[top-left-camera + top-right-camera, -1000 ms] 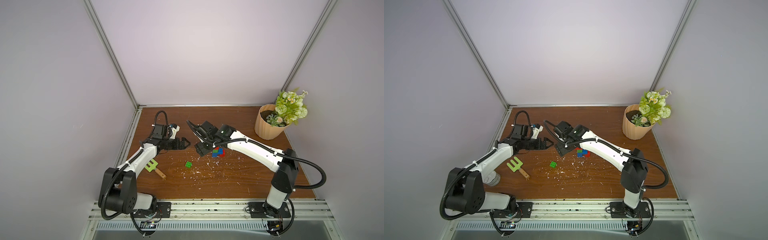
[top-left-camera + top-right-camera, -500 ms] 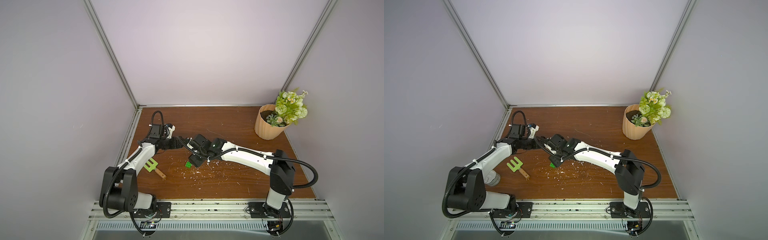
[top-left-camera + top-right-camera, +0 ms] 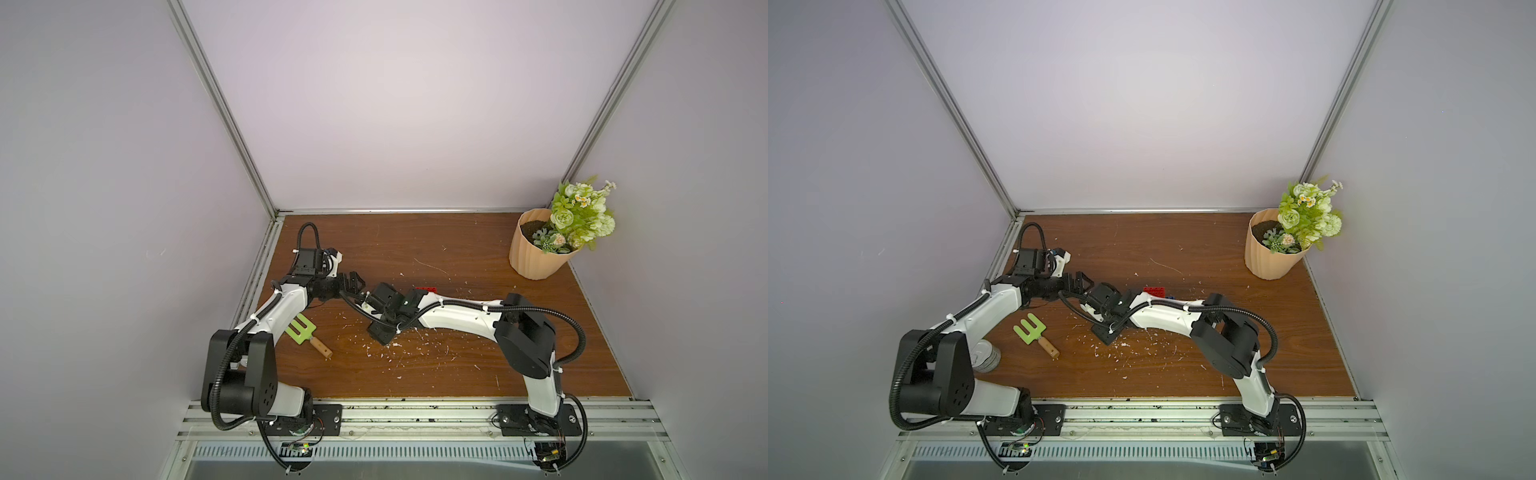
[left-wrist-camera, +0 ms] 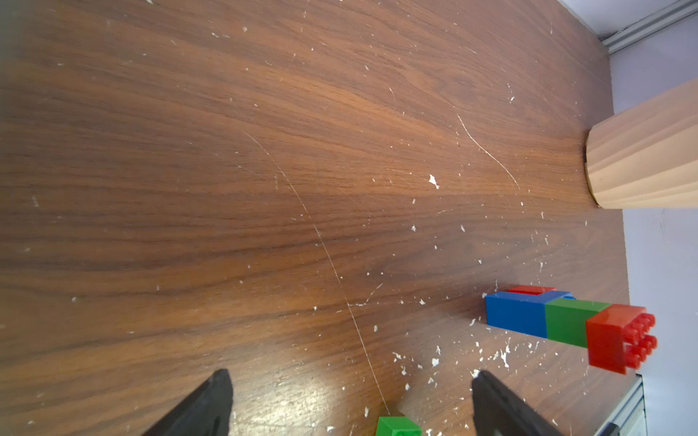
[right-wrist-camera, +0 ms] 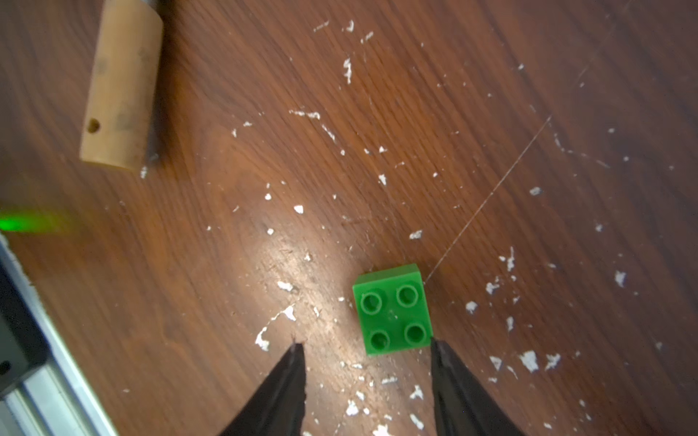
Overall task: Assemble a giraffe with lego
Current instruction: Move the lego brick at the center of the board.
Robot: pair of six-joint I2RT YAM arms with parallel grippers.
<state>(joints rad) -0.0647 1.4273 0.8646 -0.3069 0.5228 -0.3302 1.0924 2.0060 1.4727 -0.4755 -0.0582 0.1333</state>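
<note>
The right gripper [image 5: 366, 344] stands with its jaws apart and holds nothing. The loose green brick [image 5: 393, 309] sits studs up on the table [image 5: 528, 113], mostly in front of the gripper's tips and not between them. One fingertip [image 5: 443, 362] is at a corner of the brick, touching it or just beside it; I cannot tell which. The left gripper [image 4: 351, 377] is also wide open and empty. The half-built giraffe [image 4: 566, 324] stands upright, blue, then green, then red with its studs bare, apart from the flower pot [image 4: 642, 158]. I think the main danger is the off-centre approach. If the jaws close from here, the near finger meets the corner first and may push or turn the brick, or pinch only an edge so that the glossy plastic slips out. The brick is also turned a little against the jaws. The two arms are near each other over the middle of the table, so a wide move could make them knock together. In both top views the green brick is hidden under the right gripper, and the right arm covers most of the giraffe. The left wrist view cuts the brick off at its edge. A green glow at the border of the right wrist view is too blurred to name.
</note>
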